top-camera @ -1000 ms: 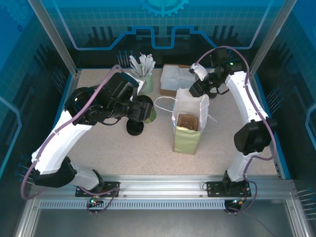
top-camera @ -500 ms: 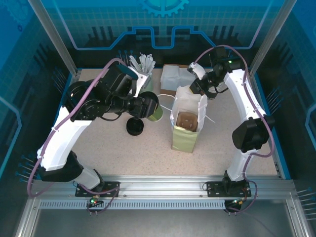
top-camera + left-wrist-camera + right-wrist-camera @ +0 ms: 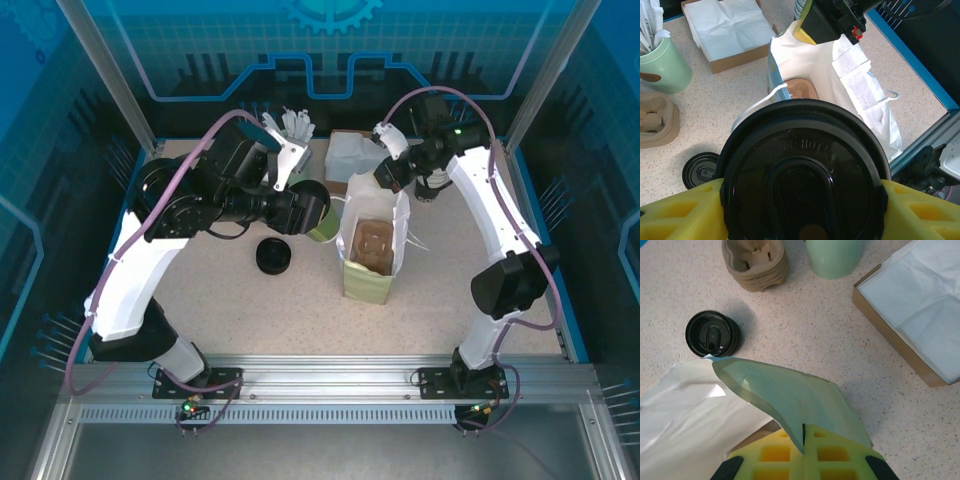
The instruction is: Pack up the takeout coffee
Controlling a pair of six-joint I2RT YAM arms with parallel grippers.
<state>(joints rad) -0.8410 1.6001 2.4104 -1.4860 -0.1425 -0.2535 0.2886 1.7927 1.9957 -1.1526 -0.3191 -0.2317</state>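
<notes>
The takeout coffee (image 3: pixel 322 228), an olive-green cup with a black lid (image 3: pixel 802 165), hangs tipped just left of the open paper bag (image 3: pixel 372 262). My left gripper (image 3: pixel 308 212) is shut on it, with a yellow pad (image 3: pixel 675 212) on each side of the lid. In the left wrist view the bag's white mouth (image 3: pixel 812 60) lies right beyond the lid. My right gripper (image 3: pixel 387 176) is shut on the bag's far rim (image 3: pixel 785 395), which is pinched between its yellow fingers (image 3: pixel 775 457).
A loose black lid (image 3: pixel 273 257) lies on the table left of the bag. At the back stand a mint cup of stirrers (image 3: pixel 290 145), a stack of pulp carriers (image 3: pixel 756 260) and a napkin box (image 3: pixel 355 158). Blue walls edge the table.
My left arm has carried the coffee rightward, up to the bag. My right gripper has shut on the bag's far rim, and the bag has shifted slightly left.
</notes>
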